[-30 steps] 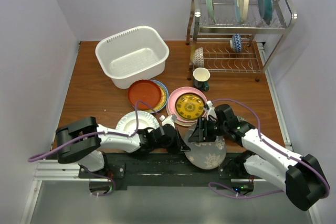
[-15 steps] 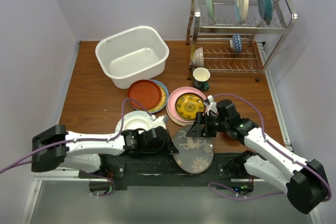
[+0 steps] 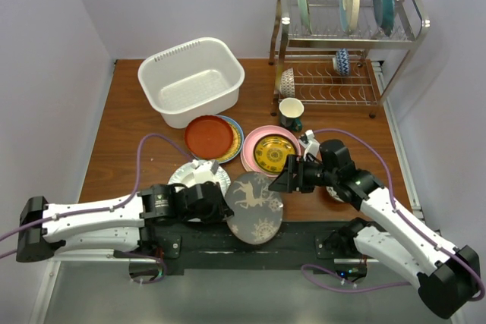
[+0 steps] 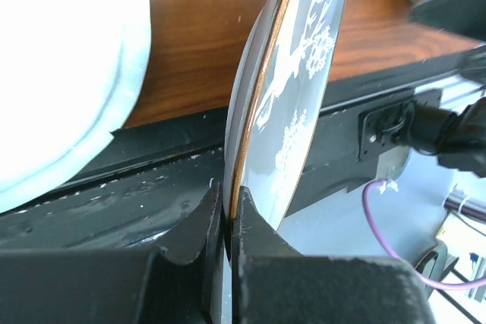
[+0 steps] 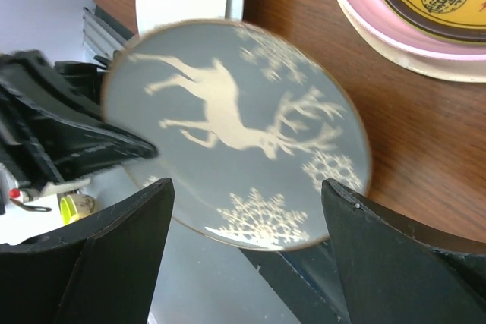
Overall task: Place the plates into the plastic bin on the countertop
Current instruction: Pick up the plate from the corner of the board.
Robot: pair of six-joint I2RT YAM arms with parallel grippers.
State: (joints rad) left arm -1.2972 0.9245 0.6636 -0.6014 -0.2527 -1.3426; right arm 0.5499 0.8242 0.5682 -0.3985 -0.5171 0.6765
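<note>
Left arm: laid low and stretched along the near edge of the desk [image 3: 129, 134], from the near-left corner toward the middle.
Left pincer [image 3: 226, 206]: clamped on the rim of the grey deer plate [image 3: 254, 206]; in the wrist view both fingers [image 4: 197, 233] press the rim with no gap.
Grey deer plate: held tilted at the middle of the near edge, partly overhanging it; gold rim, pale deer and snowflake pattern facing up.
Right arm: reaches from the near-right corner, bent at the elbow, wrist pointing left at the plate.
Right pincer [image 3: 282, 180]: fingers spread wide, gripping nothing; just beside the plate's right edge, contact not seen.
Plastic bin [image 3: 163, 62]: far-left part of the desk, holding no plates, well apart from the held plate.
Other plates: white plate [image 3: 199, 177] just beside the left pincer; red-brown plate [image 3: 209, 136] on a stack near the bin; yellow plate [image 3: 273, 153] on a pink plate [image 3: 254, 142] mid-desk.
</note>
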